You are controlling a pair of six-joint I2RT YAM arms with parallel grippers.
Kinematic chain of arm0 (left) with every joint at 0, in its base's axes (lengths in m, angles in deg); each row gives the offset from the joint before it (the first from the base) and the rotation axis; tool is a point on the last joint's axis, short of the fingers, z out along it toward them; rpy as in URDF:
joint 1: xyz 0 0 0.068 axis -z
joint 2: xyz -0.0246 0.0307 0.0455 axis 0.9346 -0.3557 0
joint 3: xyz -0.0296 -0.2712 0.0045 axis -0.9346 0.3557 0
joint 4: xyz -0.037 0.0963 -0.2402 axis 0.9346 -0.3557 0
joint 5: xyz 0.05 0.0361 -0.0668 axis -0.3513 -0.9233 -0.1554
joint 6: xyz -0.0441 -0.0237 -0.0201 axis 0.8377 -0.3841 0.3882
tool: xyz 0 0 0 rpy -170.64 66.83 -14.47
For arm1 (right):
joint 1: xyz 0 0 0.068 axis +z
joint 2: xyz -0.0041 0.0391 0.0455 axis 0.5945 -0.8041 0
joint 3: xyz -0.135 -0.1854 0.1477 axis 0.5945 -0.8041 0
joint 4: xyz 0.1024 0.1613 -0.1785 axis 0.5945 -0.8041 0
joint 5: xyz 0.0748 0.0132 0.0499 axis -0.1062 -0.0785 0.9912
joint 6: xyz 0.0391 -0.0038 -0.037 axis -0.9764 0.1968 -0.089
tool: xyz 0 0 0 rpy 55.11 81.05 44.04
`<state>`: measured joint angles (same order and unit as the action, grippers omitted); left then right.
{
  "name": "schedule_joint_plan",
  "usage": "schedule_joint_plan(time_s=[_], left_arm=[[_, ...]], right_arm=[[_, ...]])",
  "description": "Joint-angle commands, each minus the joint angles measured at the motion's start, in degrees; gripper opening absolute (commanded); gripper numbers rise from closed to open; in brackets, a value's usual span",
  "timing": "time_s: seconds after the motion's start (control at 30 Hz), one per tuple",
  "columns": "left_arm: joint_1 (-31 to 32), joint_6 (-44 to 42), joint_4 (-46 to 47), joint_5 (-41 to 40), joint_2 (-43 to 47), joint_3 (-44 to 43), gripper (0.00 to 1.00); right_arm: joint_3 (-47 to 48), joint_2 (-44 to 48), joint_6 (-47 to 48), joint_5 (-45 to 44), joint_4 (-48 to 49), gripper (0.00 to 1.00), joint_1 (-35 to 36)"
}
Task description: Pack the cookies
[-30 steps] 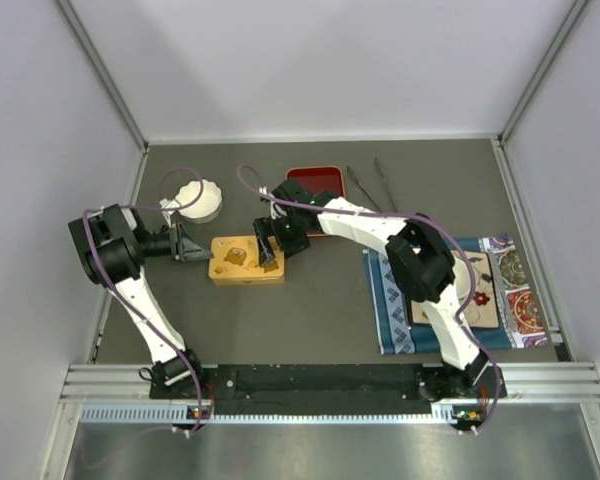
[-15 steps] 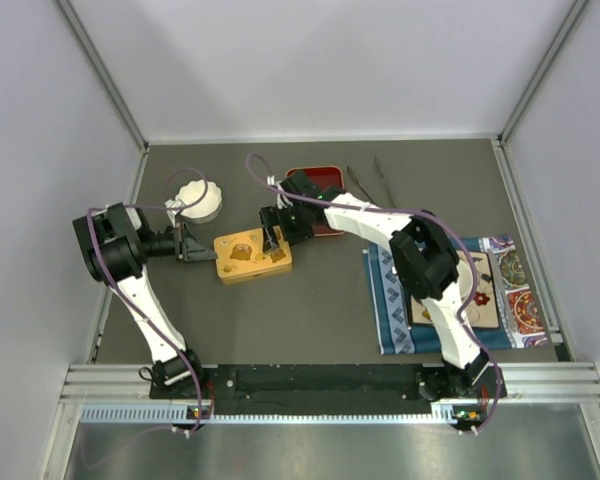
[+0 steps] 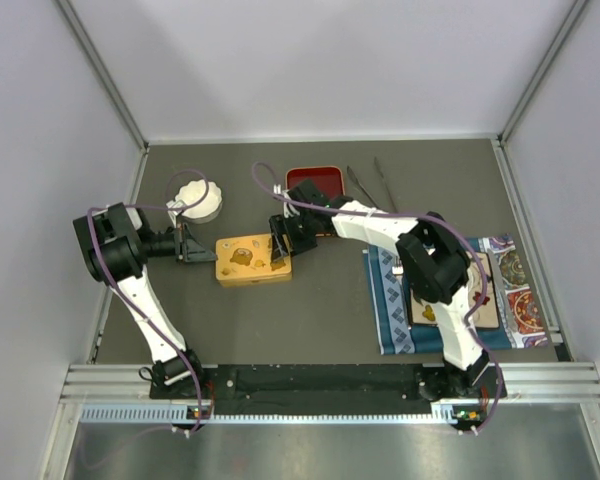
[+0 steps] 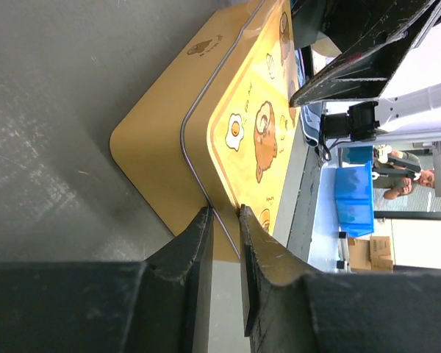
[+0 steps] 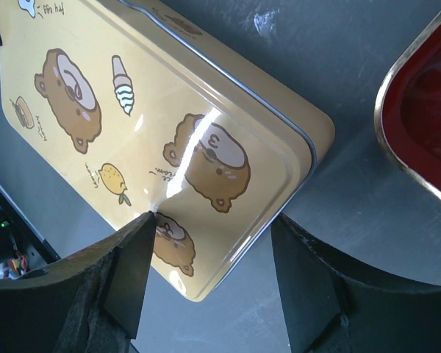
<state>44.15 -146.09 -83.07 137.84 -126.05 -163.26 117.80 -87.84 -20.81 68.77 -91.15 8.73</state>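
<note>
Grey tabletop, white walls: paper cups (image 3: 196, 199) sit far left, and the left gripper (image 4: 224, 220) is pinched on the left rim of the yellow tin (image 3: 245, 262), whose lid is on. Right gripper (image 5: 214, 220) hangs over the tin's right end, fingers spread wide, with the red tray (image 3: 315, 178) just behind. Far right, the wooden board (image 3: 483, 303) is mostly hidden by the arm, with a few cookies (image 3: 427, 313) showing on it.

The top camera overlooks the whole table (image 3: 325, 305); both wrist cameras closely face the yellow tin (image 3: 242, 268).
</note>
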Motion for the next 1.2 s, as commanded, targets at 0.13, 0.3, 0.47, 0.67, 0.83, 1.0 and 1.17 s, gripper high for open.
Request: schedule_joint_plan(time_s=[0.13,0.3,0.47,0.67,0.83,1.0,1.17], left_arm=[[0.59,-3.3,-9.52,-0.93,1.07,0.96,0.13],[0.23,-3.83,-9.78,-1.81,1.25,0.52,0.16],[-0.12,-3.57,-9.87,-2.25,1.43,-0.18,0.2],[-0.21,-3.04,-9.87,-2.42,1.95,-0.53,0.24],[-0.21,-3.04,-9.87,-2.51,2.13,-0.62,0.25],[-0.21,-2.95,-9.96,-2.69,2.39,-0.8,0.26],[-0.3,-2.95,-9.87,-2.87,2.74,-0.71,0.26]], right_arm=[[-3.71,4.7,-1.45,8.65,6.47,0.61,4.27],[-4.94,6.72,-1.71,6.9,7.09,0.66,4.45],[-5.39,8.92,-1.19,0.41,6.56,0.75,4.01],[-4.07,9.89,-0.31,-4.61,4.81,0.76,2.43],[-2.57,9.98,0.31,-8.4,3.13,0.76,1.72],[-1.7,9.19,1.01,-11.3,1.81,0.76,1.28],[-0.29,7.17,1.54,-11.83,1.55,0.77,0.58]])
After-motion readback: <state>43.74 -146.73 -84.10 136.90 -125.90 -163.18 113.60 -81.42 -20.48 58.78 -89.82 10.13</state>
